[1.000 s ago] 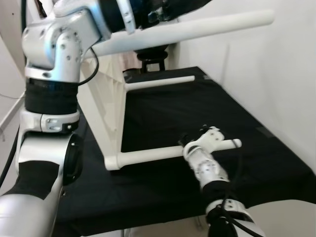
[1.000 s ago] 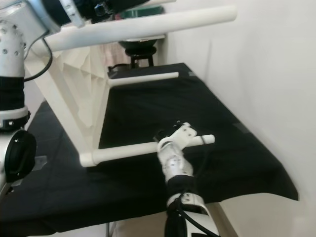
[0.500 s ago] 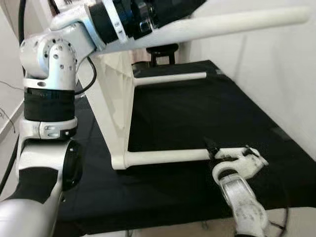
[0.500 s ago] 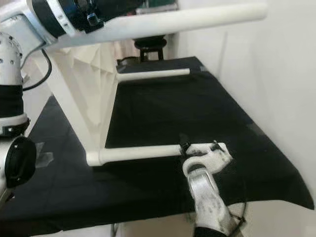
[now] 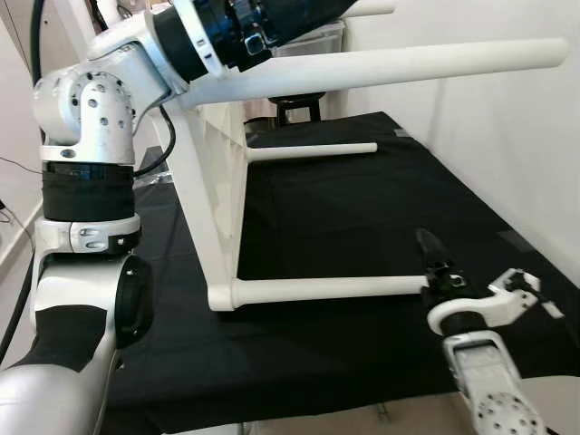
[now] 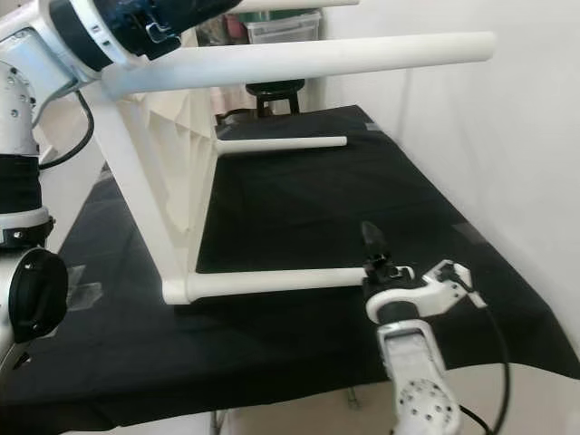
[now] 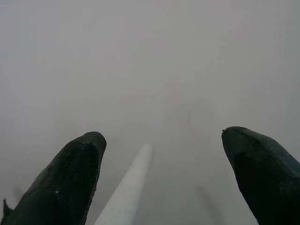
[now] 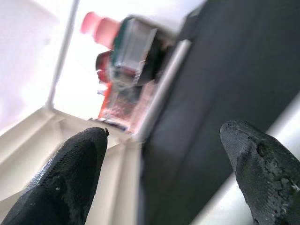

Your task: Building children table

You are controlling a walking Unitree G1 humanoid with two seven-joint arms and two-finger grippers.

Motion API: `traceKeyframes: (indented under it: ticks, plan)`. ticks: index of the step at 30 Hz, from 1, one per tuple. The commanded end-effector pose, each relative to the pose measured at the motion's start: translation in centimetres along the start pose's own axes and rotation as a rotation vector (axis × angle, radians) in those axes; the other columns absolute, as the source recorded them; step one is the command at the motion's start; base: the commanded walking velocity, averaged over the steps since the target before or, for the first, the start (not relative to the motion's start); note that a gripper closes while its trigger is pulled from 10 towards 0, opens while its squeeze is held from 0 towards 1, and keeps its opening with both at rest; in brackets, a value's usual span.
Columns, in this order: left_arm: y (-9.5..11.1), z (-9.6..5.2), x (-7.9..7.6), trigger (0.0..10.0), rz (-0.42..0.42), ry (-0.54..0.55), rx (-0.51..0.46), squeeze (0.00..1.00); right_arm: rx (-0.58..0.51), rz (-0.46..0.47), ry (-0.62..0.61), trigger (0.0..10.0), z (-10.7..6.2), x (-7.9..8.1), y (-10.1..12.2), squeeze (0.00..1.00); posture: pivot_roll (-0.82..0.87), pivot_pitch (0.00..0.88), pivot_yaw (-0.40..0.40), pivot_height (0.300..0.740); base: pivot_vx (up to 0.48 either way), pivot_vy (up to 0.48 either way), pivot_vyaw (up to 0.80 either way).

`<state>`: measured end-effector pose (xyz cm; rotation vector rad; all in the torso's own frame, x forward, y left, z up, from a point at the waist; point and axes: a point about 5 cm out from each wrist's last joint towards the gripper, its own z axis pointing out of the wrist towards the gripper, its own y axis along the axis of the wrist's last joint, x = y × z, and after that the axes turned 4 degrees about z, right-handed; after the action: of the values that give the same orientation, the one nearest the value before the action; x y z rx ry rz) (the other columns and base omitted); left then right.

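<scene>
The white children's table [image 5: 213, 181] lies on its side on a black cloth [image 5: 344, 208], its legs pointing right. My left arm [image 5: 195, 41] is up at the root of the top leg [image 5: 408, 63]. In the left wrist view the left gripper [image 7: 164, 140] is open, with that leg [image 7: 126, 187] running away between the fingers. My right gripper [image 5: 437, 272] is at the free tip of the near bottom leg [image 5: 326, 290], one black finger [image 5: 430, 249] pointing up. In the right wrist view its fingers [image 8: 70, 173] stand wide apart with nothing between them.
A white wall [image 5: 489, 154] runs close along the right edge of the cloth. The far bottom leg [image 5: 313, 149] lies at the back. Behind it are a dark stool [image 5: 299, 107] and a clear plastic box [image 5: 313, 41]. The cloth's front edge [image 5: 362, 412] is near.
My right gripper has drawn back along the near bottom leg from its middle part to its free tip. The head camera has shifted; the table stays in my left arm's hold area.
</scene>
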<state>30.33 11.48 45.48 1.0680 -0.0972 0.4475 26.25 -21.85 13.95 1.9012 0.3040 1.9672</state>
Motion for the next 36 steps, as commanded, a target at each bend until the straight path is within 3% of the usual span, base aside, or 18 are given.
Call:
traceKeyframes:
  ticks: [1,5,10,11,12,13,18,20,22,25,26,27,28,29,30,31,32,36]
  plan:
    - [0.7,-0.8,-0.3,10.0,0.000,-0.018,-0.025,0.00,-0.030,-0.011,-0.030,10.0,0.0,-0.8,0.9,1.00,-0.03,0.000,0.070,0.740,0.000,0.000,0.00]
    - [0.9,-1.1,-0.6,10.0,-0.022,-0.045,-0.035,0.00,-0.013,-0.049,-0.021,10.0,-0.1,-0.8,1.2,1.00,-0.04,0.000,0.066,0.740,0.000,0.000,0.00]
    - [-0.4,-2.9,-2.7,10.0,-0.099,-0.175,-0.002,0.00,-0.012,-0.140,0.009,10.0,0.3,-0.5,1.9,1.00,-0.04,0.000,0.069,0.740,0.000,0.000,0.00]
    - [-1.1,-3.5,-3.6,10.0,-0.123,-0.223,0.014,0.00,-0.015,-0.163,0.030,10.0,0.5,-0.2,2.2,0.79,-0.05,0.000,0.067,0.740,0.000,0.000,0.00]
    - [-1.6,-4.1,-4.5,10.0,-0.146,-0.265,0.026,0.00,-0.009,-0.198,0.053,10.0,0.8,0.2,2.3,0.32,-0.04,0.000,0.062,0.740,0.000,0.000,0.00]
    - [-2.0,-4.7,-5.1,10.0,-0.170,-0.282,0.032,0.00,-0.001,-0.230,0.077,10.0,1.1,0.6,2.2,0.00,-0.04,0.000,0.059,0.740,0.000,0.000,0.00]
    - [-3.1,-6.0,-5.5,10.0,-0.200,-0.214,0.031,0.00,0.019,-0.325,0.098,10.0,1.8,1.2,1.6,0.00,-0.04,0.000,0.055,0.740,0.000,0.000,0.00]
    - [-5.2,-7.3,-5.2,10.0,-0.259,-0.066,0.019,0.00,0.022,-0.449,0.079,10.0,2.5,1.3,1.4,0.00,-0.04,0.000,0.061,0.740,0.000,0.000,0.00]
    - [-5.2,-7.3,-5.2,10.0,-0.259,-0.066,0.019,0.00,0.022,-0.449,0.079,10.0,2.5,1.3,1.4,0.00,-0.04,0.000,0.061,0.740,0.000,0.000,0.00]
    - [-9.7,-9.0,-5.4,10.0,-0.335,0.096,0.085,0.00,0.014,-0.588,0.051,10.0,3.3,1.5,1.6,0.00,-0.04,0.000,0.055,0.740,0.000,0.000,0.00]
    - [-9.7,-9.0,-5.4,10.0,-0.335,0.096,0.085,0.00,0.014,-0.588,0.051,10.0,3.3,1.5,1.6,0.00,-0.04,0.000,0.055,0.740,0.000,0.000,0.00]
    - [-12.2,-9.6,-5.9,10.0,-0.376,0.172,0.122,0.00,0.007,-0.636,0.041,10.0,3.6,1.5,1.7,0.00,-0.04,0.000,0.052,0.740,0.000,0.000,0.00]
    - [-12.2,-9.6,-5.9,10.0,-0.376,0.172,0.122,0.00,0.007,-0.636,0.041,10.0,3.6,1.5,1.7,0.00,-0.04,0.000,0.052,0.740,0.000,0.000,0.00]
    - [-16.3,-10.1,-7.3,10.0,-0.445,0.333,0.182,0.00,0.002,-0.698,0.034,10.0,3.9,1.7,1.6,0.00,-0.04,0.000,0.050,0.740,0.000,0.000,0.00]
    - [-16.3,-10.1,-7.3,10.0,-0.445,0.333,0.182,0.00,0.002,-0.698,0.034,10.0,3.9,1.7,1.6,0.00,-0.04,0.000,0.050,0.740,0.000,0.000,0.00]
    - [-18.1,-10.2,-7.9,6.7,-0.462,0.406,0.223,0.00,0.005,-0.719,0.039,10.0,3.9,1.8,1.5,0.00,-0.04,0.000,0.045,0.740,0.000,0.000,0.00]
    - [-20.2,-10.4,-8.9,0.0,-0.487,0.492,0.271,0.00,0.011,-0.743,0.052,10.0,4.0,2.0,1.2,0.00,-0.04,0.000,0.039,0.740,0.000,0.000,0.00]
    - [-21.0,-10.5,-9.4,0.0,-0.488,0.513,0.293,0.00,0.013,-0.749,0.058,10.0,4.1,2.1,1.0,0.00,-0.04,0.000,0.038,0.740,0.000,0.000,0.00]
